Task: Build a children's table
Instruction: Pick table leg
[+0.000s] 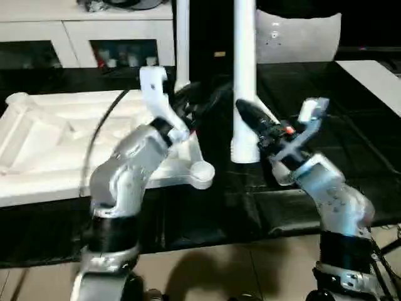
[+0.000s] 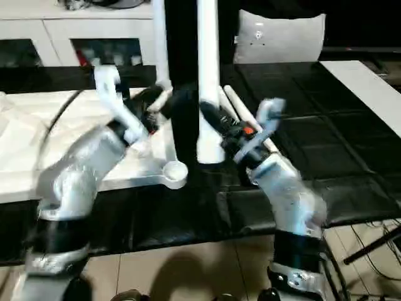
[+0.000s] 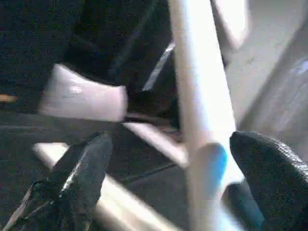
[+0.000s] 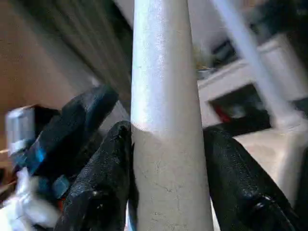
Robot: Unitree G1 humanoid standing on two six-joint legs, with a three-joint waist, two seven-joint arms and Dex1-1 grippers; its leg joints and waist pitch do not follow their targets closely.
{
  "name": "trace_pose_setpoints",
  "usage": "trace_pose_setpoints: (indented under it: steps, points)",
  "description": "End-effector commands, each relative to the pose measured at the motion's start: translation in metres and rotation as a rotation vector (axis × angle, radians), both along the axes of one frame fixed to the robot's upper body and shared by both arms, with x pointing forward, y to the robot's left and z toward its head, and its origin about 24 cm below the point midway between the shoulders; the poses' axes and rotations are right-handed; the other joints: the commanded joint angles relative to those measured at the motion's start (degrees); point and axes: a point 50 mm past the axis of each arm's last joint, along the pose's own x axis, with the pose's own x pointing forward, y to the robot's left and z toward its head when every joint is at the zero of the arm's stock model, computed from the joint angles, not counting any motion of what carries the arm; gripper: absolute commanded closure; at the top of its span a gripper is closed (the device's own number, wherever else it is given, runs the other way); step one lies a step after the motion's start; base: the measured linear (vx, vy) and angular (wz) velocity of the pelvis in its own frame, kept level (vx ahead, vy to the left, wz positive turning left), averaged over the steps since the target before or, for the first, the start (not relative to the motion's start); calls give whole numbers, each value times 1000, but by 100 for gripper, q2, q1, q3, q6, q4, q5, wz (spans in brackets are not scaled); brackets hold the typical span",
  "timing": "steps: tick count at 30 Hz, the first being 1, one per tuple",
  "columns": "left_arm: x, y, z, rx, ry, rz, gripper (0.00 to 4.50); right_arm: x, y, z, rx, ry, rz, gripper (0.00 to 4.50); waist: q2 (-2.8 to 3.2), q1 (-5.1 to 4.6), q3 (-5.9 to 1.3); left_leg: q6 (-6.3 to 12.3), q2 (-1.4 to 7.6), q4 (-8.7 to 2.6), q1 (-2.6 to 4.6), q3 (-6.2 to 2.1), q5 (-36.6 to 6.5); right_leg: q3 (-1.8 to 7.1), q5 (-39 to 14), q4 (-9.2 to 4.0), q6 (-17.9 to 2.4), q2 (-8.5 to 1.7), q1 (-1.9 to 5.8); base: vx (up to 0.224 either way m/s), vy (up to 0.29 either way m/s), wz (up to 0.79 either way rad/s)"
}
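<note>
The children's table top (image 1: 56,144) lies upside down on the black work table, its near right corner socket (image 1: 202,170) empty. One white leg (image 1: 182,44) stands upright at the top's far right corner. My left gripper (image 1: 188,103) is open near the leg in my right gripper, its fingers (image 3: 86,163) wide apart. A second leg (image 1: 245,63) is held upright with its thick end above the black table, just right of the empty socket. My right gripper (image 1: 254,122) is shut on this second leg (image 4: 161,72), its fingers (image 4: 110,159) pressing both sides.
Another white leg (image 2: 244,116) lies on the black cover behind my right gripper. A white cushion-like shape (image 1: 294,37) stands at the back, white cabinets (image 1: 75,37) at the back left and a white board (image 1: 376,75) at the right. The work table's front edge runs just before my forearms.
</note>
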Motion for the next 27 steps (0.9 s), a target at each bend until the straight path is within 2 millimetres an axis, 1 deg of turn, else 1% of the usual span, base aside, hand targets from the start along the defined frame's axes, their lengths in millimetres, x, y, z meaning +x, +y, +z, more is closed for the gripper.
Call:
trace_pose_setpoints:
  steps: [1,2,3,4,5,7,8,9,12,14,17,19,22,23,24,27]
  points:
    - [-1,-3,4,-59,18,-42,0,-5,3,6,9,-35,42,266,-31,19,-381,-20,176,-476,56,-1,-927,135,-1258,-407,-1210,-329,274,0,0,0]
    - [-3,-7,8,-95,18,-70,0,-6,3,6,16,-38,53,266,-27,34,-383,-33,175,-475,60,-8,-928,131,-1293,-407,-1195,-333,270,0,0,0]
    - [-4,-11,12,-136,20,-97,0,-7,4,6,21,-39,62,266,-38,40,-380,-33,182,-478,66,-4,-943,134,-1360,-420,-1156,-331,268,0,0,0]
    - [-4,-13,14,-151,22,-105,0,-8,4,6,22,-37,64,266,-38,52,-376,-40,183,-483,59,-5,-951,135,-1419,-427,-1130,-340,271,0,0,0]
    - [-5,-13,15,-162,24,-110,0,-8,4,6,24,-37,67,266,-34,52,-376,-37,183,-485,57,-9,-969,133,-1454,-431,-1109,-333,265,0,0,0]
    - [-5,-14,16,-158,23,-118,0,-10,5,6,29,-36,81,266,-44,54,-372,-50,182,-498,57,-17,-988,131,-1569,-445,-1009,-335,262,0,0,0]
    - [-5,-15,16,-153,26,-125,0,-11,5,6,32,-38,94,266,-67,52,-369,-41,183,-501,53,-18,-970,131,-1577,-450,-983,-332,264,0,0,0]
    - [-7,-16,16,-150,34,-141,0,-13,6,6,39,-42,118,266,-70,61,-370,-35,181,-500,46,-18,-926,134,-1580,-447,-939,-337,270,0,0,0]
    - [-8,-16,16,-163,41,-152,0,-15,8,6,41,-47,143,266,-47,60,-375,-35,182,-495,40,-22,-816,130,-1438,-435,-945,-333,266,0,0,0]
    - [-8,-15,17,-174,36,-155,29,-16,9,5,41,-46,153,266,-54,57,-372,-40,183,-497,43,-17,-823,130,-1434,-442,-941,-332,267,0,0,0]
    - [-9,-14,19,-201,26,-178,39,-18,10,3,38,-41,171,266,-57,62,-367,-64,178,-502,34,-14,-846,133,-1490,-452,-922,-336,276,0,0,0]
    - [-12,-13,22,-234,11,-207,71,-21,11,3,54,-39,194,266,-63,64,-368,-50,179,-503,38,-14,-824,137,-1478,-453,-930,-339,275,0,0,0]
    - [-18,-13,24,-292,-7,-283,81,-25,11,3,82,-42,231,266,-60,67,-367,-45,176,-501,42,-10,-860,134,-1519,-455,-962,-336,265,0,0,0]
    - [-20,-12,24,-306,-10,-304,89,-26,11,3,88,-43,241,266,-63,68,-359,-46,179,-508,37,-15,-883,131,-1576,-455,-959,-341,269,0,0,0]
    - [-23,-12,24,-332,-15,-353,112,-27,11,2,101,-45,261,266,-63,71,-358,-49,183,-509,36,-15,-909,133,-1619,-453,-947,-340,263,0,0,0]
    - [-28,-12,24,-356,-20,-423,125,-30,11,2,110,-53,289,266,-63,74,-356,-50,179,-510,37,-11,-935,132,-1698,-462,-920,-336,260,0,0,0]
